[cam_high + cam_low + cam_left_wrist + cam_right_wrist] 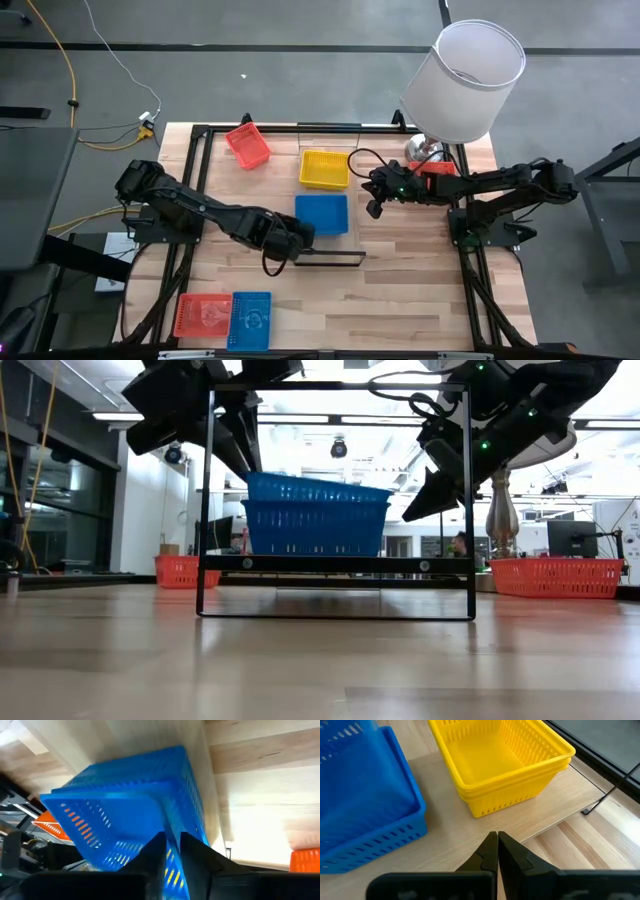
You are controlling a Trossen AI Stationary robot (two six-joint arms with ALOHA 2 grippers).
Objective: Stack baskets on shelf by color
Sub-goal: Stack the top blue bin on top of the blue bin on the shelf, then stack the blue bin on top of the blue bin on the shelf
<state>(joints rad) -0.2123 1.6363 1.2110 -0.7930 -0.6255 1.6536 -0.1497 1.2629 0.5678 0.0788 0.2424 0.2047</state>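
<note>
Two nested blue baskets [322, 213] rest by their bottoms on the light-wood shelf [278, 185]; in the low view [315, 515] they stand on the plank [335, 563]. A yellow stack [325, 168] sits beyond them, and a red basket [248, 145] lies slanted at the shelf's far left corner. My left gripper [303, 236] is slightly open at the upper blue basket [125, 820]. My right gripper [374, 205] is shut and empty, hovering right of the blue and yellow stacks [500, 760]. My left gripper has the upper blue basket's wall [172, 837] near its near-left corner between its two fingers, one finger inside the basket and one outside. The fingers come slanting down from the table's left near side. The basket sits nested in the lower blue one on the shelf.
A red basket [203, 315] and a blue basket [251, 320] lie on the table near its front left edge. Another red basket [437, 170] sits at the far right beside a lamp with a white shade [465, 75]. The shelf's black frame [340, 258] stands at its near end.
</note>
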